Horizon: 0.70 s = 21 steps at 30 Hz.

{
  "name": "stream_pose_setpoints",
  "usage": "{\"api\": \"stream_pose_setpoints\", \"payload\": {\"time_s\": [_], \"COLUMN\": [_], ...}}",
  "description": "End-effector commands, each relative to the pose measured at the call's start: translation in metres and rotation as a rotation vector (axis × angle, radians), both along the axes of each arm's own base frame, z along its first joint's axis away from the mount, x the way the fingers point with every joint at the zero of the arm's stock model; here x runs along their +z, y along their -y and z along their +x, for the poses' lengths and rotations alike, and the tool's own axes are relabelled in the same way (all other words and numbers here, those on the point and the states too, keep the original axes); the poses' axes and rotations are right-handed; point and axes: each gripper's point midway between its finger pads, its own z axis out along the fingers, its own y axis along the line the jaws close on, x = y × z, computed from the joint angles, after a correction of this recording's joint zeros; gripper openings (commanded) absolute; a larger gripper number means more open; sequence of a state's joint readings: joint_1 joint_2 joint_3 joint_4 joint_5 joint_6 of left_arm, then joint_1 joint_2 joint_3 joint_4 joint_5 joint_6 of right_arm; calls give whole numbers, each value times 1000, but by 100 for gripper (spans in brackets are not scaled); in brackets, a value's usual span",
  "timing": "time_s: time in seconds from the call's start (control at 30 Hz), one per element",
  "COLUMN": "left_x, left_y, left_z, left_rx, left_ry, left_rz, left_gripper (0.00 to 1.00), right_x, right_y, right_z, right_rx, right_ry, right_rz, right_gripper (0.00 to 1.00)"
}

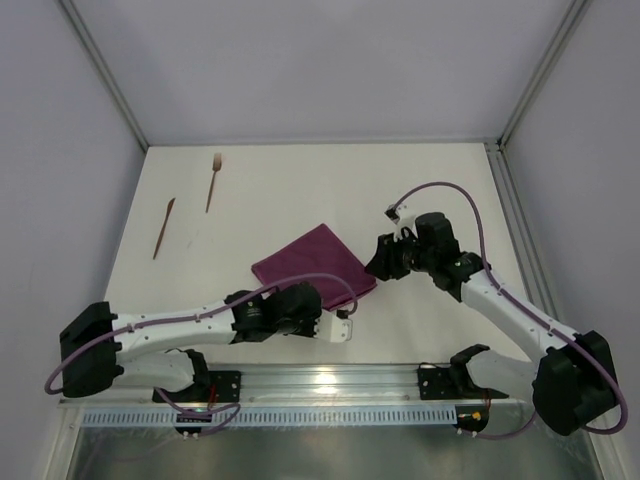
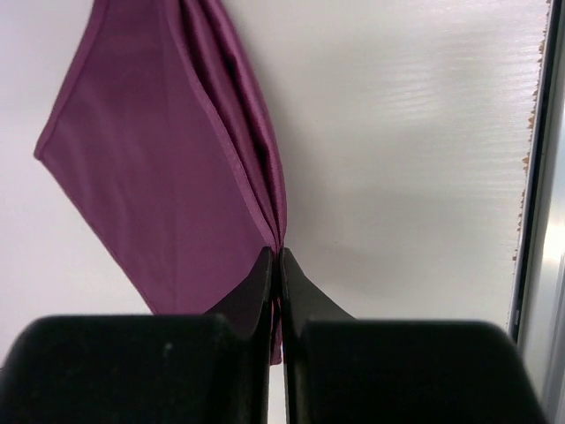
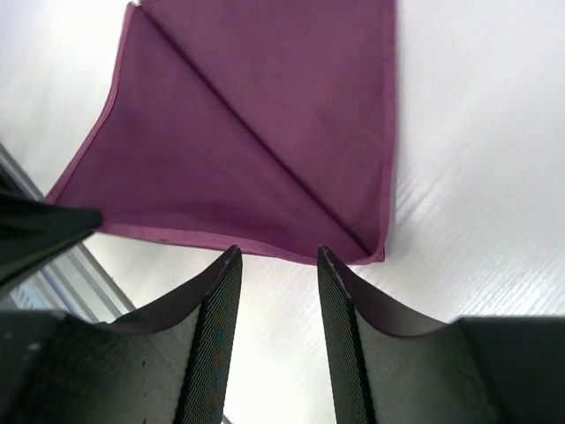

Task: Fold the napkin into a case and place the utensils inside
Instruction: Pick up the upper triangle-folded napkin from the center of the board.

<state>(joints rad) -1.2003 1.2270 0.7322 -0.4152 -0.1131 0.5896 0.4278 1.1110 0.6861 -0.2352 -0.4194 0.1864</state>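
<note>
The plum-purple napkin [image 1: 312,264] lies folded into a smaller square in the middle of the table, a diagonal fold line across it in the right wrist view [image 3: 265,141]. My left gripper [image 1: 338,312] is shut on its near corner, the layered cloth [image 2: 177,177] pinched between the fingertips. My right gripper [image 1: 375,262] is open and empty, just off the napkin's right edge, fingers [image 3: 222,291] short of the hem. The wooden fork [image 1: 213,180] and the knife-like stick [image 1: 164,227] lie at the far left. No case shows.
A metal rail [image 1: 330,382] runs along the near table edge. Frame posts [image 1: 510,200] border the right side and back corners. Bare white table lies between the napkin and the utensils.
</note>
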Motion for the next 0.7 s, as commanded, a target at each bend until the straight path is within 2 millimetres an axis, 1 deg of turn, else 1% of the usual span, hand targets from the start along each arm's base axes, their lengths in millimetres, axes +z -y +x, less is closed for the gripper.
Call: {"api": "stream_pose_setpoints", "payload": {"time_s": [0.0,0.03,0.07,0.13,0.17,0.2,0.23,0.27,0.3,0.33,0.37,0.4,0.43,0.47,0.5,0.53,0.57,0.6,0.63,0.67], "left_x": [11,12,16,17,21,23,24,27,33,36,38,44,44,45,46,45,43,42,43,42], "left_y": [-7,-9,-13,-17,-19,-20,-22,-23,-24,-26,-28,-30,-32,-33,-35,-36,-37,-37,-38,-38], "left_z": [9,11,17,22,26,28,30,33,34,35,37,38,38,38,39,39,38,37,37,36], "left_rx": [1,9,29,45,62,68,77,90,95,101,112,113,115,115,119,122,124,129,134,135], "left_ry": [47,50,58,64,73,79,86,92,106,111,115,127,129,133,135,134,127,122,119,117], "left_rz": [-13,-17,-31,-39,-51,-60,-65,-76,-96,-106,-114,-131,-133,-139,-143,-146,-145,-146,-154,-157], "left_gripper": [0,0,0,0,0,0,0,0,0,0,0,0,0,0,0,0,0,0,0,0], "right_x": [45,48,61,75,74,71,60,54,47,38,35,33,27,26,23,17,14,4,12,8], "right_y": [-14,-16,-21,-26,-27,-28,-32,-35,-37,-40,-48,-53,-56,-66,-70,-71,-72,-69,-72,-70], "right_z": [-2,-6,-3,-3,-1,-1,-2,-4,-8,-13,-22,-27,-30,-40,-42,-42,-41,-40,-33,-28], "right_rx": [174,207,234,253,244,242,258,272,286,319,366,408,484,546,592,636,630,618,591,592], "right_ry": [223,261,339,433,436,423,379,353,332,332,351,399,512,601,677,796,834,840,892,907], "right_rz": [66,77,108,165,174,180,185,186,185,179,171,144,73,25,-17,-61,-73,-86,-80,-113], "right_gripper": [45,46,48,54,54,54,54,54,54,54,54,54,54,55,55,56,56,59,61,62]}}
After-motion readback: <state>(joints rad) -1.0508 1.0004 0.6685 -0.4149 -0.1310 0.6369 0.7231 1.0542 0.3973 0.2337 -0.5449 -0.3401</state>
